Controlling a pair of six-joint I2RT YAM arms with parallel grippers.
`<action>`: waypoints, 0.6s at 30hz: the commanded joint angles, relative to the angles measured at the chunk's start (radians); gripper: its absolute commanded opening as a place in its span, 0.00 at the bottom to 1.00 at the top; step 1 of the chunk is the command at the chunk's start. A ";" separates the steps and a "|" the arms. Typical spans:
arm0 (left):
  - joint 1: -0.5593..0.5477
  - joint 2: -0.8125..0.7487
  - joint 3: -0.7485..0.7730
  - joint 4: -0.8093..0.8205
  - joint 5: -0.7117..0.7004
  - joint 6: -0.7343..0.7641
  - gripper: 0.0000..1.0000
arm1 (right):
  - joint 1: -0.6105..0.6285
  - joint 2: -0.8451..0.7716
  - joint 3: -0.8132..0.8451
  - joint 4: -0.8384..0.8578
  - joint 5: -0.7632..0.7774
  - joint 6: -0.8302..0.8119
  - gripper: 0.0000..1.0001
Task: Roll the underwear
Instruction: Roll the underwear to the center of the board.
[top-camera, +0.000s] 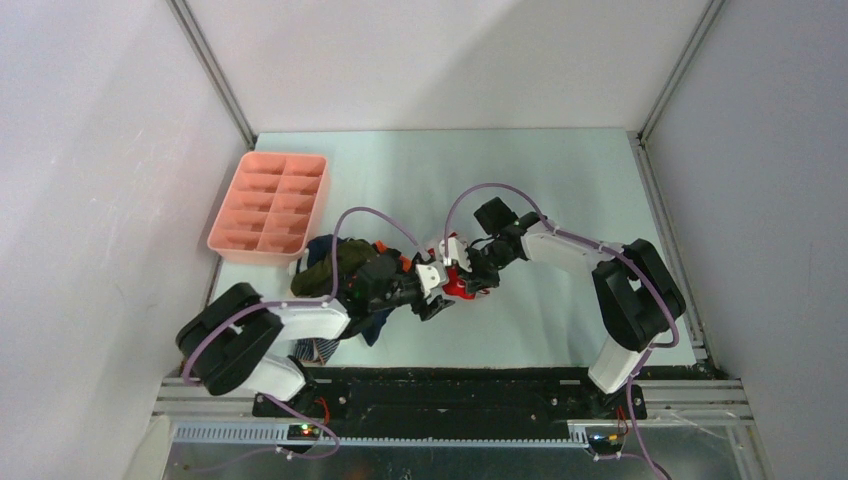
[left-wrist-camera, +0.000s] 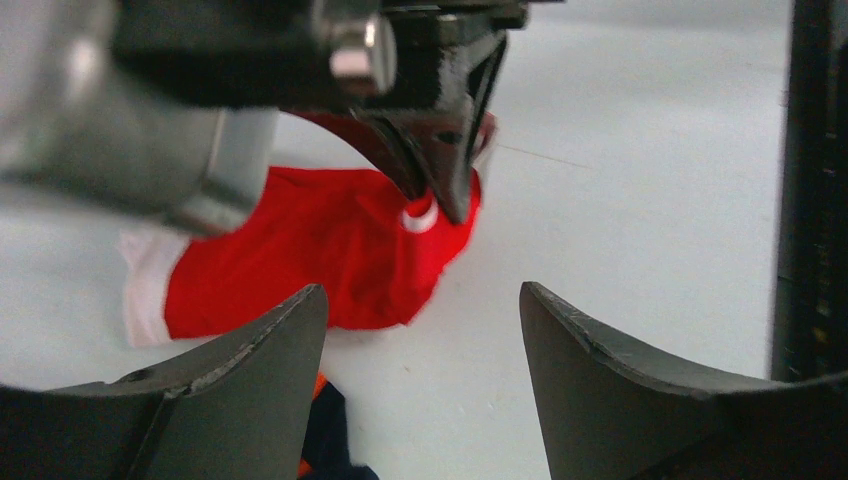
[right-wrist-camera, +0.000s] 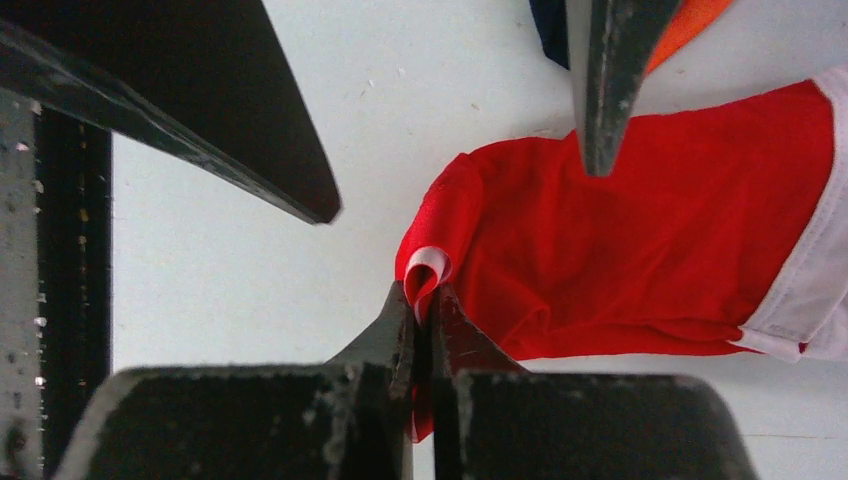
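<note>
The table (top-camera: 560, 180) carries the pink compartment tray (top-camera: 322, 196) near its far-left corner, and I see no cloth in any of its compartments. Between the tray and the near-left corner is a pile of briefs (top-camera: 335, 262), olive green on top with navy beneath, partly under my left arm.

The red briefs (right-wrist-camera: 640, 250) lie flat near the middle of the table, toward the near edge. I judge the roll is only starting. My right gripper (right-wrist-camera: 420, 300) is clenched on a small fold of white-trimmed edge at the end opposite the white waistband. My left gripper (left-wrist-camera: 420, 300) is spread wide, grasping nothing, just beside the cloth.

Next, I think the left needs to take the same edge alongside, so both can turn it over evenly toward the waistband without bunching.
</note>
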 joint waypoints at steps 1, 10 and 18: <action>-0.028 0.080 0.007 0.241 -0.022 0.079 0.70 | 0.003 -0.014 0.037 -0.040 -0.051 0.043 0.00; -0.052 0.151 0.011 0.292 0.033 0.075 0.48 | 0.026 -0.028 0.036 -0.009 -0.053 0.091 0.00; -0.060 0.143 0.018 0.247 0.102 0.066 0.24 | 0.043 -0.029 0.026 0.012 -0.043 0.120 0.00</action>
